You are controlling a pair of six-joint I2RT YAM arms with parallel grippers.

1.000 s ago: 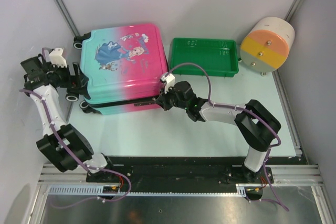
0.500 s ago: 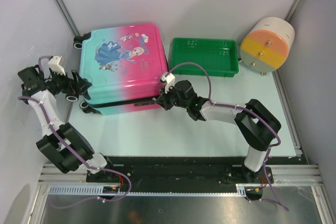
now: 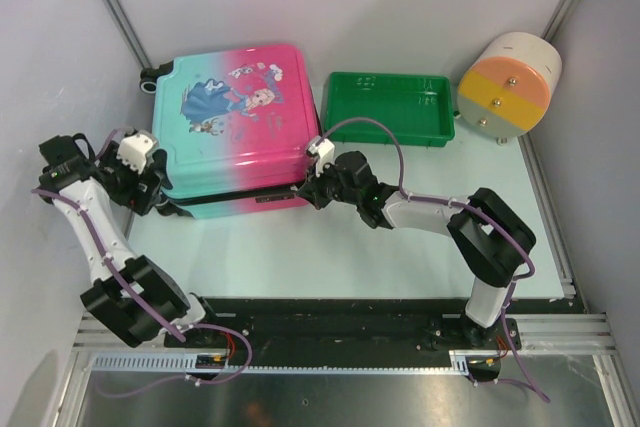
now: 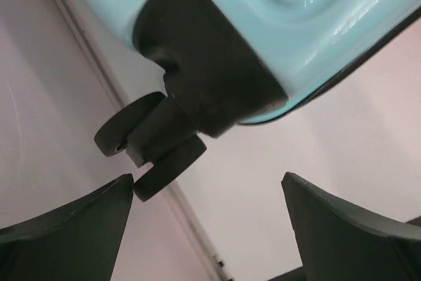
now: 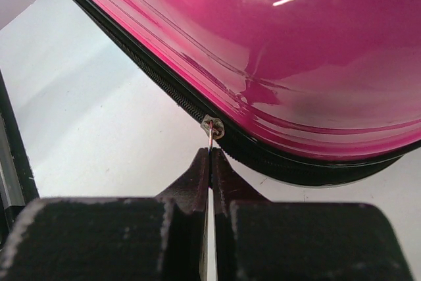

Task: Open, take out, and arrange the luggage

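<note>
- Luggage (image 3: 235,127) is lying flat and closed at the far left of the table (image 3: 330,247), just beside the green tray (image 3: 388,107).
- Right gripper (image 5: 210,157) is reaching to the pink near corner, fingers clenched on the zipper pull (image 5: 211,129).
- Left gripper (image 4: 207,182) is hanging at the teal near corner, fingers spread wide and grasping nothing, with a black wheel (image 4: 150,153) just ahead.
</note>
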